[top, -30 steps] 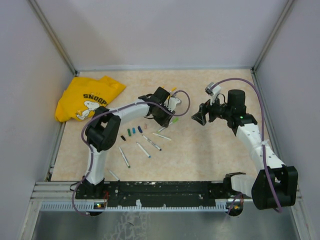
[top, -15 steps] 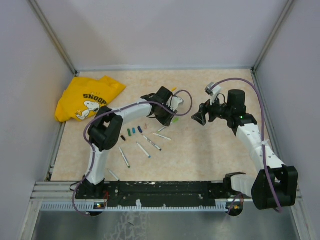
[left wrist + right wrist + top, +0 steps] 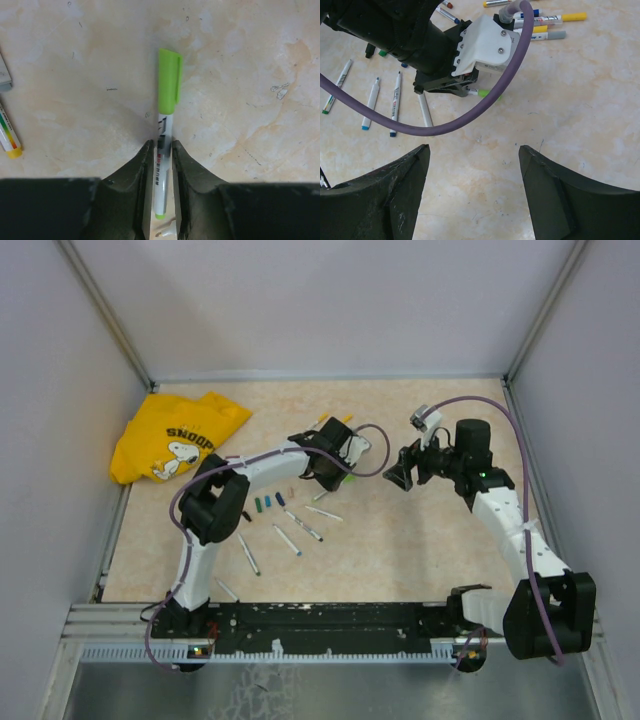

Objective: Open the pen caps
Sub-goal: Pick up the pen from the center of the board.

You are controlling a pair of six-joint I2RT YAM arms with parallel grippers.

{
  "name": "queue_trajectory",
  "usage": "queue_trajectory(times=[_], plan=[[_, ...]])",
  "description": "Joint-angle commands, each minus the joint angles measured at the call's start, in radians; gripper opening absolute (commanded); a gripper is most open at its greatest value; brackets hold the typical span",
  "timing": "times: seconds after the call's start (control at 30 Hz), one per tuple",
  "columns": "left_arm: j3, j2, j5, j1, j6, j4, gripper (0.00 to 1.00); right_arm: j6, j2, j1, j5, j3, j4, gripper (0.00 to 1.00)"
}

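My left gripper (image 3: 161, 145) is shut on the grey-white barrel of a pen whose light green cap (image 3: 169, 80) sticks out ahead of the jaws, low over the table. In the top view this gripper (image 3: 338, 468) is at the table's middle, with the green cap (image 3: 350, 479) beside it. Several loose caps, black (image 3: 246, 515), green (image 3: 259, 506) and blue (image 3: 281, 499), lie in a row to its near left. My right gripper (image 3: 475, 150) is open and empty; in the top view it (image 3: 398, 477) hovers just right of the left gripper.
Several uncapped pens (image 3: 286, 539) lie nearer the arm bases and show in the right wrist view (image 3: 395, 102). Capped pens, one with a yellow cap (image 3: 560, 17), lie beyond the left gripper. A yellow shirt (image 3: 175, 435) lies at the far left. The left arm's purple cable (image 3: 445, 127) loops between the grippers.
The left wrist has shifted slightly to the right and turned a little. The right arm has not moved.
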Motion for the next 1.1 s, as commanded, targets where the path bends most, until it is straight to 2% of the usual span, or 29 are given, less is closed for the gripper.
queue_trajectory(times=[0.0,0.23,0.43,0.6,0.8,1.07], plan=[[-0.045,0.082,-0.029,-0.008,-0.011,-0.068,0.22,0.007,-0.011,-0.007,-0.017,0.046,0.026,0.72],[-0.077,-0.020,-0.062,0.000,-0.010,0.016,0.00,0.010,-0.015,-0.007,-0.025,0.045,0.029,0.72],[-0.179,-0.172,-0.011,0.037,-0.046,0.151,0.00,0.014,-0.026,-0.008,-0.041,0.040,0.036,0.72],[-0.334,-0.332,0.113,0.066,-0.102,0.306,0.00,0.025,-0.031,-0.007,-0.072,0.033,0.049,0.72],[-0.538,-0.517,0.187,0.077,-0.193,0.478,0.00,0.075,-0.032,-0.007,-0.170,-0.001,0.111,0.72],[-0.984,-0.843,0.291,0.091,-0.442,0.972,0.00,0.147,-0.027,0.029,-0.269,-0.055,0.212,0.70]])
